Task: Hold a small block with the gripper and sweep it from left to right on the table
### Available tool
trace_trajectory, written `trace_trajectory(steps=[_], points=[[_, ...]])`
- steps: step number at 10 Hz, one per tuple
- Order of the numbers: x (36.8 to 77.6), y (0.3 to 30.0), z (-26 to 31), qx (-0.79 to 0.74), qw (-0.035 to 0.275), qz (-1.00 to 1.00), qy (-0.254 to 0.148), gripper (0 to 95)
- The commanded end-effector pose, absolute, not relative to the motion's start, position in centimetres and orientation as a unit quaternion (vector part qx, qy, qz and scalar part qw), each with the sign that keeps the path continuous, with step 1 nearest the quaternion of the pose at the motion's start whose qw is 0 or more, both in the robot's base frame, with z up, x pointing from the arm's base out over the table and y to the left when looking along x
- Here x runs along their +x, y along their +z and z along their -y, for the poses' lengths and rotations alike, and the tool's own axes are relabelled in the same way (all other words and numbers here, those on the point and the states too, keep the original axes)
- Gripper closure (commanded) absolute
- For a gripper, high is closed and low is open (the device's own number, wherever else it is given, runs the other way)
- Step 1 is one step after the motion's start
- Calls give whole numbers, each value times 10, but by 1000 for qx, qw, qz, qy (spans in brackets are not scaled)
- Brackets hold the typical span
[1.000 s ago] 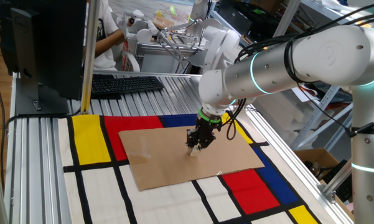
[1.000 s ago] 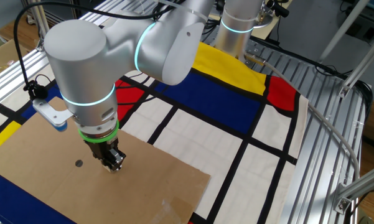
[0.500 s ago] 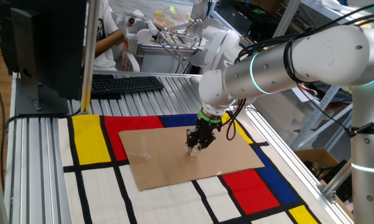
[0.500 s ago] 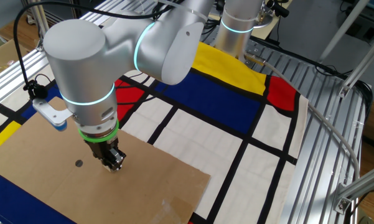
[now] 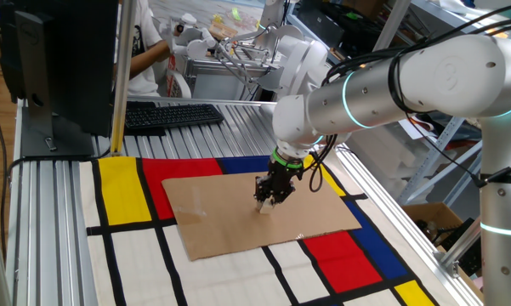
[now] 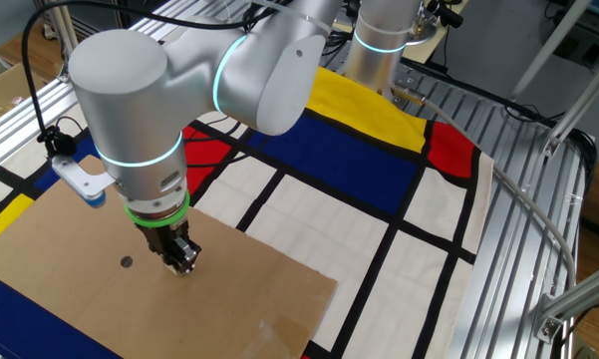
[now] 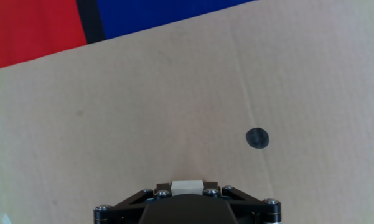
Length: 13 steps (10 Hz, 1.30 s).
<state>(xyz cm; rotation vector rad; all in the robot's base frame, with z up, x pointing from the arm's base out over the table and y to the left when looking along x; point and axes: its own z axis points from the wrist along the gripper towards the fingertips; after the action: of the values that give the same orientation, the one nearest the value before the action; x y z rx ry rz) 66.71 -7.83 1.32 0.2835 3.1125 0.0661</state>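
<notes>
The small block (image 7: 187, 185), a pale beige cube, sits clamped between the black jaws at the bottom of the hand view. My gripper (image 5: 266, 202) is shut on it and points straight down at the brown cardboard sheet (image 5: 229, 212), tips at or just above its surface. In the other fixed view the gripper (image 6: 184, 261) stands under the green ring near the cardboard's middle, and the block itself shows there as a small pale piece at the fingertips. The table (image 5: 51, 195) carries the coloured mat (image 5: 123, 191) under the cardboard.
A small dark dot mark (image 7: 257, 138) lies on the cardboard to the right of the jaws, also visible as a dot mark (image 6: 126, 262) in the other fixed view. A keyboard (image 5: 170, 114) and monitor (image 5: 64, 59) stand at the table's far end.
</notes>
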Motion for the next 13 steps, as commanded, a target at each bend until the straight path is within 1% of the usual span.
trace_trajectory(steps=[1,13], points=[[667,13,78,91,7,-996,21,950],[667,13,78,90,7,-996,13,950]])
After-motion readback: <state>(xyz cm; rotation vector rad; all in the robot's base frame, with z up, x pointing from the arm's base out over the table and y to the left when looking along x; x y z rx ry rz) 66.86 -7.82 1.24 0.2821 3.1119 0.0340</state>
